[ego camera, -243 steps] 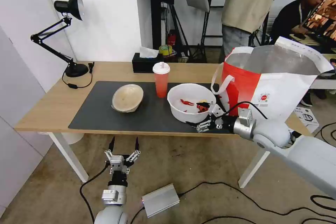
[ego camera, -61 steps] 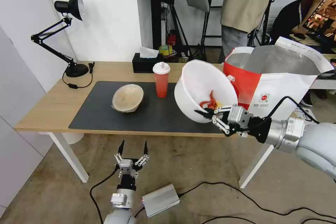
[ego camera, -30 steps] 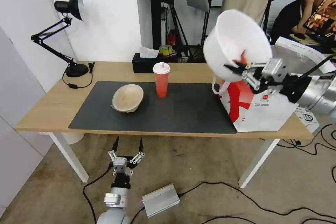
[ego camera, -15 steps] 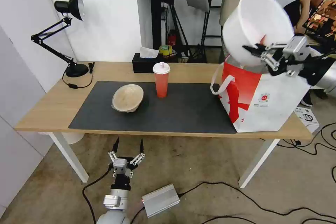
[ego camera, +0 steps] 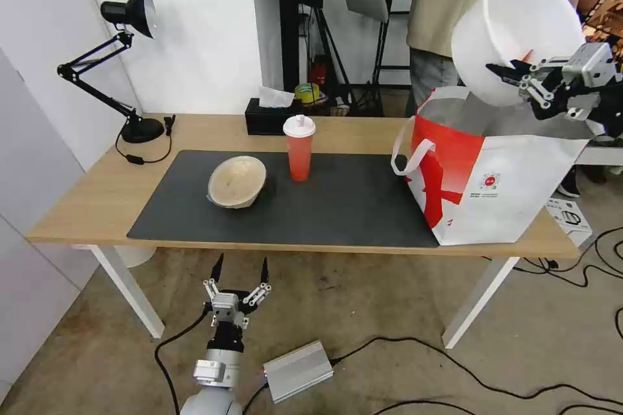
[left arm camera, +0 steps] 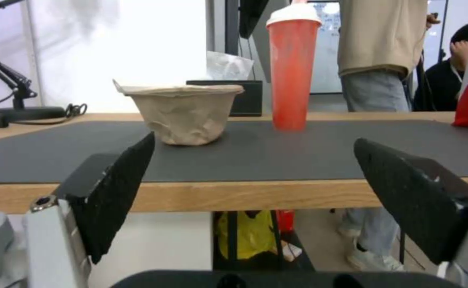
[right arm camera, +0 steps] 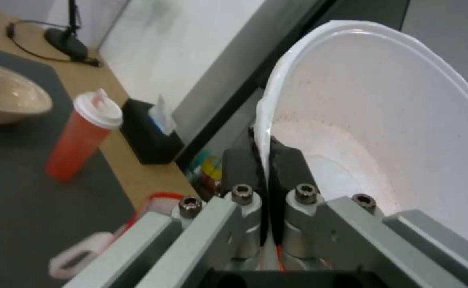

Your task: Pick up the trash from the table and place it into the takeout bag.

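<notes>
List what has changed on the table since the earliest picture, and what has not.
The right claw, shut on the white bowl's rim, has lifted it off the dark mat and carried it, tilted, above the takeout bag. The beige bowl, red cup and open left claw below the table edge stayed put.

Illumination is bright and even, with only soft shadows under the table [ego camera: 97, 207]. The white wall [left arm camera: 117, 52] is overexposed in the left wrist view. The right wrist view is soft, and the head view bows at its edges.

White bowl [ego camera: 513, 26], red cup [ego camera: 299, 155]
</notes>
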Robot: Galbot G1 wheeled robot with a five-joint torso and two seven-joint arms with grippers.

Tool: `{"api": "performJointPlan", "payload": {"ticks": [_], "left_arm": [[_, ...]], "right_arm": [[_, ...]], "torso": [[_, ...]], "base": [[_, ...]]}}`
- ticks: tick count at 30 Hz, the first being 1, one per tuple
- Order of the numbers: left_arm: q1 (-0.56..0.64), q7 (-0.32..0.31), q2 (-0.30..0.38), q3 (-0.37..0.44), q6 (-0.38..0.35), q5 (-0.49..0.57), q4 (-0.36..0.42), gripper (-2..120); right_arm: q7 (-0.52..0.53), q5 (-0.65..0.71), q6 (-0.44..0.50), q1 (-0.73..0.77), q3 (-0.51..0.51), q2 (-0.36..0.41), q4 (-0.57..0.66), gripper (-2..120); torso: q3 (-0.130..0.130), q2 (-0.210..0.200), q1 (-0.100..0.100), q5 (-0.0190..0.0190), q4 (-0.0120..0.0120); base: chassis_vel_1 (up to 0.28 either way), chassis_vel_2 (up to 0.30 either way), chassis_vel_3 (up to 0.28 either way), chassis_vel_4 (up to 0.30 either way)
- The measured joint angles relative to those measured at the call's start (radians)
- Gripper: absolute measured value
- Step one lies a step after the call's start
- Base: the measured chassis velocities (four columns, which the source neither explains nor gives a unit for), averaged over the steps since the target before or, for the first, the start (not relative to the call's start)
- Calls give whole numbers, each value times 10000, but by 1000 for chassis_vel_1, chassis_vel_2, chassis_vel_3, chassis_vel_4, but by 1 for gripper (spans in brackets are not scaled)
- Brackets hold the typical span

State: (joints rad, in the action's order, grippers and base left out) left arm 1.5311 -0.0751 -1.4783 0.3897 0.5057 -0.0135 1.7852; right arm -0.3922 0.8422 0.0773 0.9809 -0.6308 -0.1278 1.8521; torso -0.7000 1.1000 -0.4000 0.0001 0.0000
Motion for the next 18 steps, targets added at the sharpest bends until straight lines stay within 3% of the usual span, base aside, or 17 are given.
{"api": "performJointPlan", "payload": {"ticks": [18], "left_arm": [[35,26,15,-97,20,23,23,100]], "right_arm": [[-102,-466,106,-176,382,-97,-904,0]], "torso": [[0,0,0,-1,0]], "base": [[0,0,0,0]]}}
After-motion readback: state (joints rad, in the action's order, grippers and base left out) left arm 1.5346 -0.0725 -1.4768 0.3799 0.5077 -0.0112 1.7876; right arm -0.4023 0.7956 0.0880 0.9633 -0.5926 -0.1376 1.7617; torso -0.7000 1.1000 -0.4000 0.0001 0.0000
